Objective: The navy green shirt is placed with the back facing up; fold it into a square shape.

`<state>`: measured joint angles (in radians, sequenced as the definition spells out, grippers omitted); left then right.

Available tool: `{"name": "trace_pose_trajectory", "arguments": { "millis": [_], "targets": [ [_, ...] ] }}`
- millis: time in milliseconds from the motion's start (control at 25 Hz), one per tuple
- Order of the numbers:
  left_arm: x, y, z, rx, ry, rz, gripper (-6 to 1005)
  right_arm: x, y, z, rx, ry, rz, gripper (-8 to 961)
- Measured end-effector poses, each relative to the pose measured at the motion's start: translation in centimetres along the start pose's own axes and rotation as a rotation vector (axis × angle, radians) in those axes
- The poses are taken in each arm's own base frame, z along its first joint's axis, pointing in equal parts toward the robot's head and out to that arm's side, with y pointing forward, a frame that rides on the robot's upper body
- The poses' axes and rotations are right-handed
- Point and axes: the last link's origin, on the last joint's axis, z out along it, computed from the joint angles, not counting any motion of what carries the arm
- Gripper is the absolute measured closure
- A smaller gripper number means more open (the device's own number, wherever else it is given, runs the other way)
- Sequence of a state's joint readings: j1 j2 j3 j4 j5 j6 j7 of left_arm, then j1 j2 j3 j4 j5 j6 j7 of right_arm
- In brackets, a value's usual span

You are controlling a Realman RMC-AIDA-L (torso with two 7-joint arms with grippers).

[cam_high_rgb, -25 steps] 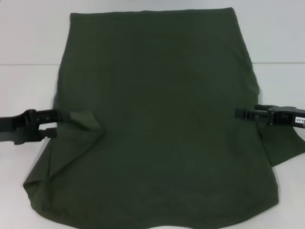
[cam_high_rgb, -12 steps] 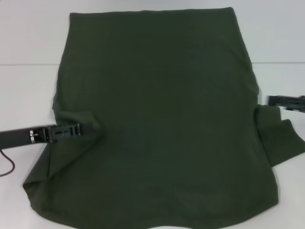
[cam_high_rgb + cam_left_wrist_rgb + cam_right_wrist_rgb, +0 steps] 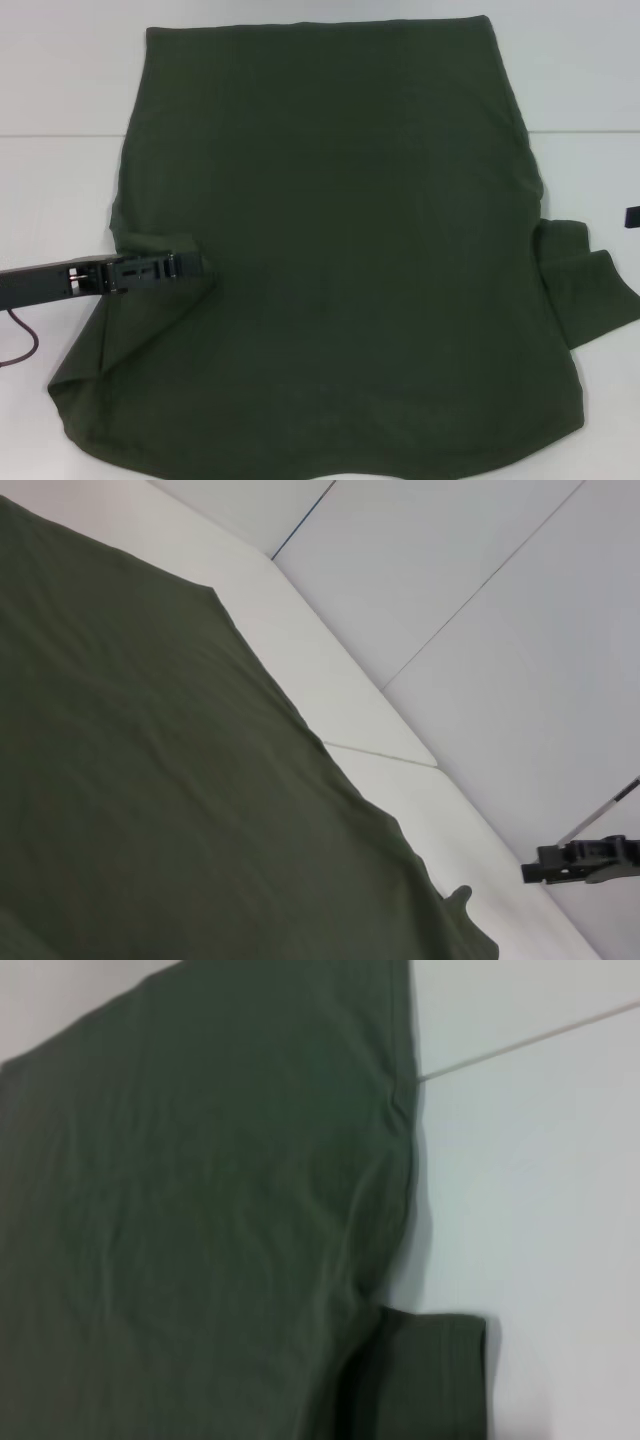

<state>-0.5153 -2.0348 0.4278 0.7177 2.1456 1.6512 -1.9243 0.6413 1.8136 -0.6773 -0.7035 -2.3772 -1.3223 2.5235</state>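
The navy green shirt (image 3: 340, 250) lies spread flat on the white table (image 3: 60, 200), plain side up, and it is far bigger than either gripper. My left gripper (image 3: 190, 266) reaches in from the left and hovers over the rumpled left sleeve (image 3: 150, 243), its tip at the sleeve's inner fold. The right sleeve (image 3: 590, 290) lies spread out on the table. Only a sliver of my right gripper (image 3: 633, 216) shows at the right edge, clear of the cloth. The left wrist view shows the shirt (image 3: 150, 780) and, far off, the right gripper (image 3: 535, 870). In the right wrist view I see the shirt (image 3: 200, 1210) and its sleeve (image 3: 430, 1380).
A thin red cable (image 3: 22, 350) hangs below my left arm at the left edge. A seam in the table top (image 3: 60, 135) runs across behind the shirt. Bare white table lies on both sides of the shirt.
My left gripper has turned and slid right over the left sleeve. My right gripper has pulled back to the right, off the shirt, almost out of the head view.
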Motion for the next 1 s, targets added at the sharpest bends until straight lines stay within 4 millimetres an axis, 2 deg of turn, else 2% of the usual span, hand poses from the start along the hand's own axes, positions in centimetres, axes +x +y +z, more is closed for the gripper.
{"name": "trace_pose_trajectory", "arguments": {
  "millis": [560, 1000],
  "targets": [
    [0.8, 0.6, -0.1, -0.042, 0.072, 0.004, 169, 0.9, 2.3, 4.7, 0.100, 0.076, -0.271, 12],
    [0.9, 0.6, -0.1, -0.044, 0.075, 0.004, 170, 1.1, 2.9, 6.1, 0.128, 0.054, -0.331, 11]
  ]
}}
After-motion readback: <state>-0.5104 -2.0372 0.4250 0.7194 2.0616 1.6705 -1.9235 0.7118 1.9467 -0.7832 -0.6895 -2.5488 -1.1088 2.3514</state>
